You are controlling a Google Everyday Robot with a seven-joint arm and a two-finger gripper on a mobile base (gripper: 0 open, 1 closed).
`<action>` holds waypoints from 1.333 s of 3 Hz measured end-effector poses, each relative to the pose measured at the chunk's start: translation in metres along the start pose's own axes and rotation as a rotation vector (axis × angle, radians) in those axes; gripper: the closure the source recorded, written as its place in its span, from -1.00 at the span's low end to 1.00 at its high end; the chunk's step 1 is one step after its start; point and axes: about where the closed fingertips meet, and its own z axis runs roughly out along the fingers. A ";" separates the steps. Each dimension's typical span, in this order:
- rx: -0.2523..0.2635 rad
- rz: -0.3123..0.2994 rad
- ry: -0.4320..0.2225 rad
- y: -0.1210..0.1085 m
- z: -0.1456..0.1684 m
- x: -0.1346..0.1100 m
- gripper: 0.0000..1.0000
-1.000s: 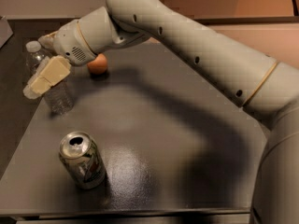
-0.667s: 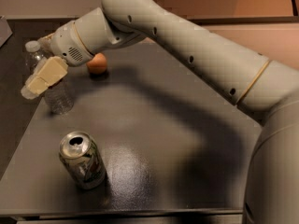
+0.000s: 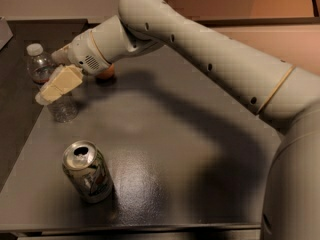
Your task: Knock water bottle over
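A dark grey table point(image 3: 165, 134) fills most of the view. Its top is flat and smooth and a little shiny. A dull wall runs behind it at the far side.

The water bottle point(image 3: 41, 66) stands at the far left of the table, close to the left edge. It is small and see-through, with bumpy rings round its body. It has a white cap on top. It looks to lean a bit, with the cap more to the left than the bottom.

The gripper point(image 3: 55, 86) is right in front of the middle of the bottle and hides that part. It is pale yellow and blocky. The claw is open, but I cannot tell if it touches the bottle.

The big white arm point(image 3: 210, 49) is round and smooth. It reaches in from the right, across the far side of the table.

A small orange round thing point(image 3: 106, 73) peeks out just behind the wrist.

A shiny metal can point(image 3: 89, 173) stands near the front left, well apart from the bottle. Its top is open.

The middle and right of the table are bare. Its near edge runs along the bottom of the view.
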 end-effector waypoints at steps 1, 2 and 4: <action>0.008 0.011 -0.017 -0.001 -0.010 0.003 -0.21; 0.014 0.013 -0.048 -0.001 -0.022 -0.003 0.27; 0.048 0.041 0.093 -0.005 -0.083 0.007 1.00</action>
